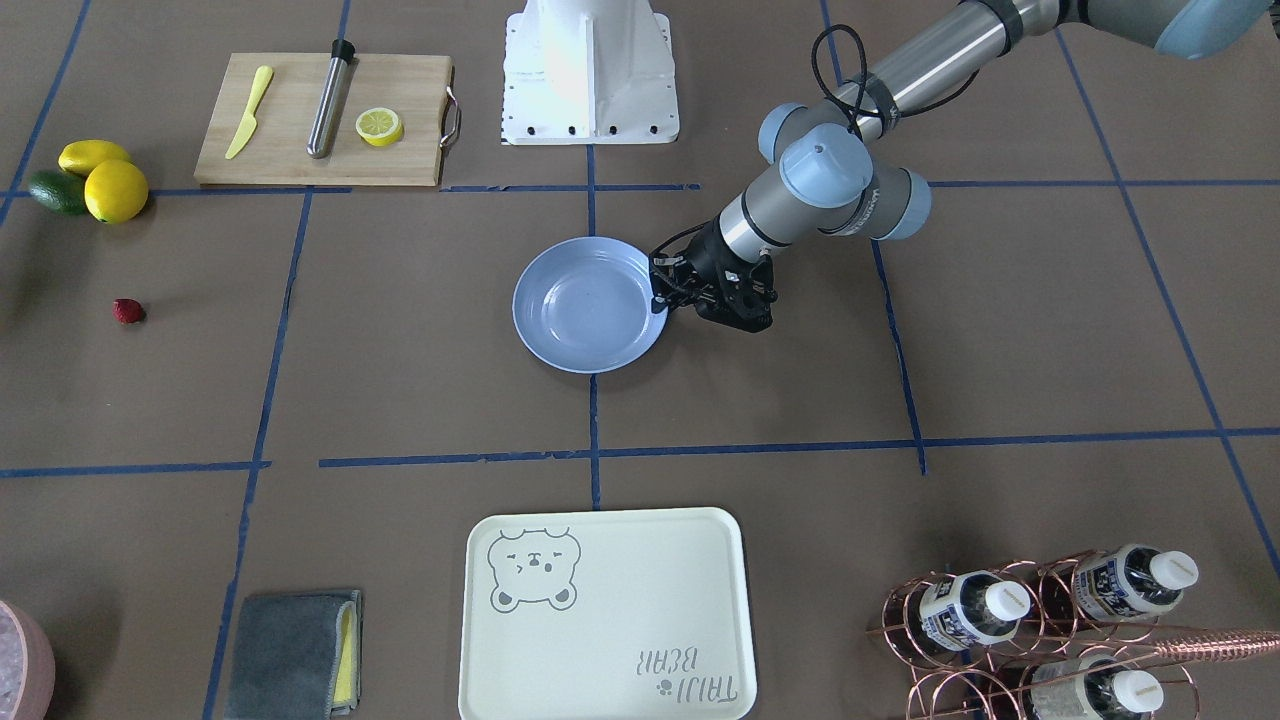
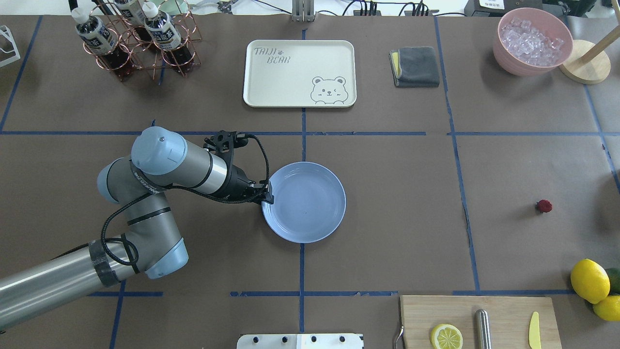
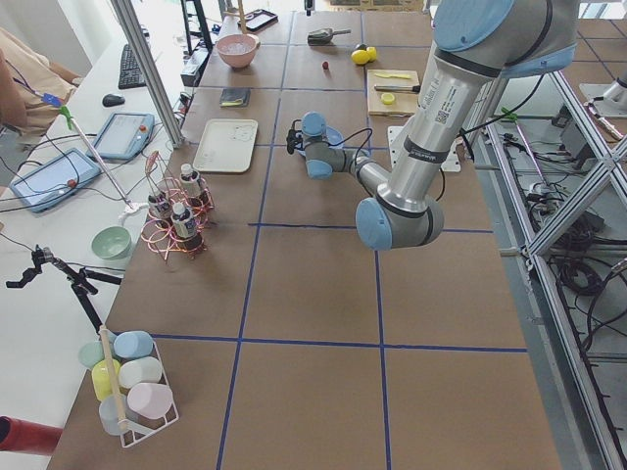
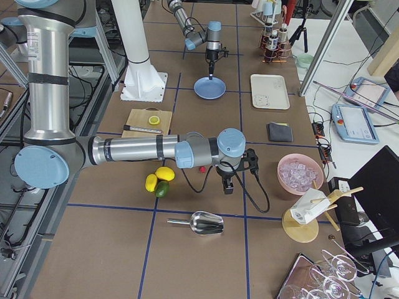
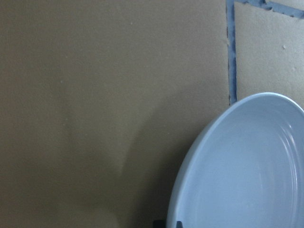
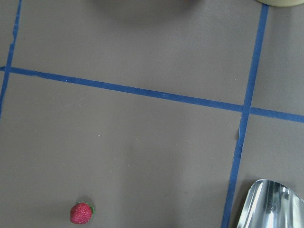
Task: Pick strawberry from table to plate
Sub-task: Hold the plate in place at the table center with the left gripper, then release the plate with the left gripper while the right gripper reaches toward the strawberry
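The strawberry (image 1: 127, 311) (image 2: 544, 206), tiny and dark red, lies alone on the brown table (image 2: 411, 203) at the robot's far right. It also shows low in the right wrist view (image 6: 81, 213). The light blue plate (image 1: 585, 310) (image 2: 305, 203) (image 5: 247, 166) sits empty at the table's middle. My left gripper (image 1: 662, 295) (image 2: 268, 192) points down at the plate's rim on the robot's left, its fingers close together on that rim. My right gripper (image 4: 228, 189) shows best in the exterior right view, hanging over the table near the strawberry (image 4: 201, 168); I cannot tell whether it is open or shut.
Two lemons and an avocado (image 1: 61, 191) lie near the strawberry, beside a cutting board (image 1: 320, 120) with a knife and a lemon half. A bear tray (image 1: 605, 615), grey cloth (image 1: 295, 655), bottle rack (image 1: 1050, 620), ice bowl (image 2: 533, 41) and metal scoop (image 4: 202, 222) stand around.
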Motion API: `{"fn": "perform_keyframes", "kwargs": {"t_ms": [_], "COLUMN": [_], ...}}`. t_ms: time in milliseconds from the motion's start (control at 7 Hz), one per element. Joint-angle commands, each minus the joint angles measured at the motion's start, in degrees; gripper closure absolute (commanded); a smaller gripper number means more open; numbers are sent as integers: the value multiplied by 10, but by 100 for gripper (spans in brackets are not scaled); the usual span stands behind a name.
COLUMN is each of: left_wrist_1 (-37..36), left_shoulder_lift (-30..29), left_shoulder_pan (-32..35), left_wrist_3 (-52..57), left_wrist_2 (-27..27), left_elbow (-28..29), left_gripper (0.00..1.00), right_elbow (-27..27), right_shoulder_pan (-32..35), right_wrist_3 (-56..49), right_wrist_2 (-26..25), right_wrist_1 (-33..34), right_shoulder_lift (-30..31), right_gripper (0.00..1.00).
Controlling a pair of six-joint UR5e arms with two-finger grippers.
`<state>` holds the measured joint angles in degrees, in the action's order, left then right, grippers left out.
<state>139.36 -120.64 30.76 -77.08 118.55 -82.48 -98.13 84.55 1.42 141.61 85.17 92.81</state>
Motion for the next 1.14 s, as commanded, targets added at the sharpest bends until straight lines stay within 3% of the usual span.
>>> {"fn": "perform_keyframes", "kwargs": {"t_ms": [0, 286, 571, 714, 1000], "left_wrist_1": [12, -25, -154, -157, -156], "left_shoulder_lift": [3, 22, 33, 44, 86], "left_shoulder_pan": [-2, 24, 44, 54, 57], "left_wrist_3": [-1, -4, 0, 0, 0], "left_wrist_2": [-18, -15, -3, -3, -2], "left_elbow": [-11, -73, -166, -189, -225], "left_gripper": [27, 27, 27, 26, 25], "right_elbow": [-5, -7, -40, -43, -38], "right_shoulder_pan": [0, -16, -67, -105, -240], "right_wrist_3": [2, 5, 99, 187, 436], "right_wrist_2": [9, 37, 34, 11, -118], "right_wrist_1": [0, -2, -12, -80, -317], "right_shoulder_lift": [-1, -4, 0, 12, 63], "right_gripper": [0, 0, 0, 0, 0]}}
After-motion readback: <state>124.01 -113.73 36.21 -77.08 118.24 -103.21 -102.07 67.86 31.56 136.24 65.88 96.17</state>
